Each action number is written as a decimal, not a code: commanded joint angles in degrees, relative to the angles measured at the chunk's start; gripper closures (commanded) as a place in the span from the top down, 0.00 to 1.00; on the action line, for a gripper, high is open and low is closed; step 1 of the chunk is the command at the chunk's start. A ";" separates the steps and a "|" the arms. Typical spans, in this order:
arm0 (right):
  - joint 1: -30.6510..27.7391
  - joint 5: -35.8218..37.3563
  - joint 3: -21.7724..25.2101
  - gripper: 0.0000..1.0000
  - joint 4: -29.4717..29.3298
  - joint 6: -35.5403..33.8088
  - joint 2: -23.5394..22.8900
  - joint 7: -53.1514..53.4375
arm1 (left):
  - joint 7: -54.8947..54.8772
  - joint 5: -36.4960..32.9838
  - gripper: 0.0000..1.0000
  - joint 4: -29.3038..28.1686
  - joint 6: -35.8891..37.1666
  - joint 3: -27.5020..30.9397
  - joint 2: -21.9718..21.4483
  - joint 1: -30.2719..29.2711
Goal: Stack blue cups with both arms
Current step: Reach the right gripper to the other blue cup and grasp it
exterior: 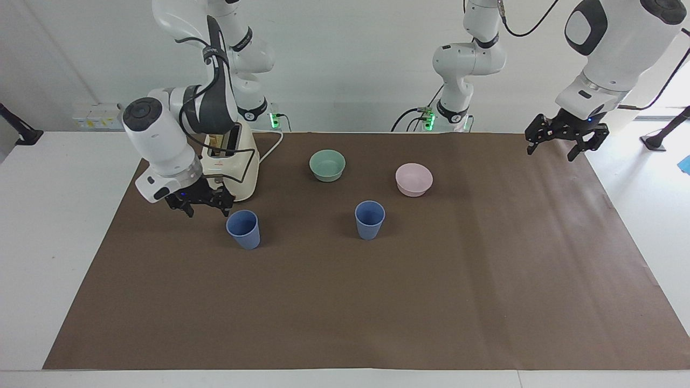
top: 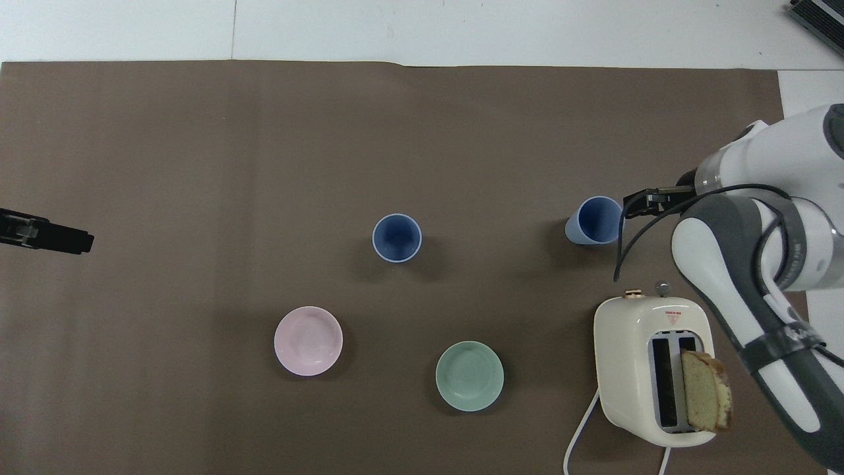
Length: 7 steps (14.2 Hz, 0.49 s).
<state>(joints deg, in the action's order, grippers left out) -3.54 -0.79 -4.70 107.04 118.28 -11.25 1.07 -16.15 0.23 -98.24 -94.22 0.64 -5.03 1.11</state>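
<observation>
Blue cups (exterior: pixel 243 229) (exterior: pixel 370 219) upright, apart on bench mat. Right end effector (exterior: pixel 200 204), jaws open, low at nearer cup's ten o'clock; left end effector (exterior: pixel 561 139) open, waiting high. We approach from above, straddle wall, squeeze gently, avoid toaster (exterior: pixel 237 161).

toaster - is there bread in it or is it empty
In. A bread slice stands up out of one slot of the toaster; the other slot looks empty.

A white table (exterior: pixel 48 215) carries a brown paper sheet (exterior: pixel 377 302) across its middle. A plain white wall (exterior: pixel 350 59) rises at twelve o'clock; daylight enters at three o'clock.
</observation>
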 commanded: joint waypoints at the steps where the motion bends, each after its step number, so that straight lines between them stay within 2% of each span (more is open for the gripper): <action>1: 1.08 -0.71 -0.05 1.00 0.80 2.48 -0.09 0.52 | 0.67 -1.55 1.00 4.28 4.73 -0.55 -0.16 0.38; 5: 1.17 -0.71 -0.05 1.00 2.46 4.05 -2.55 0.52 | 6.73 -1.11 1.00 7.89 8.61 -0.91 -0.16 0.56; 7: 1.17 -0.71 -0.05 1.00 3.69 5.37 -2.73 -0.62 | 7.36 -0.49 1.00 6.58 7.74 -1.08 -0.68 0.56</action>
<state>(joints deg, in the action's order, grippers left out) -2.26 -0.79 -4.69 108.96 121.57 -14.11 1.06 -10.51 0.09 -91.74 -87.63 -0.49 -5.50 1.18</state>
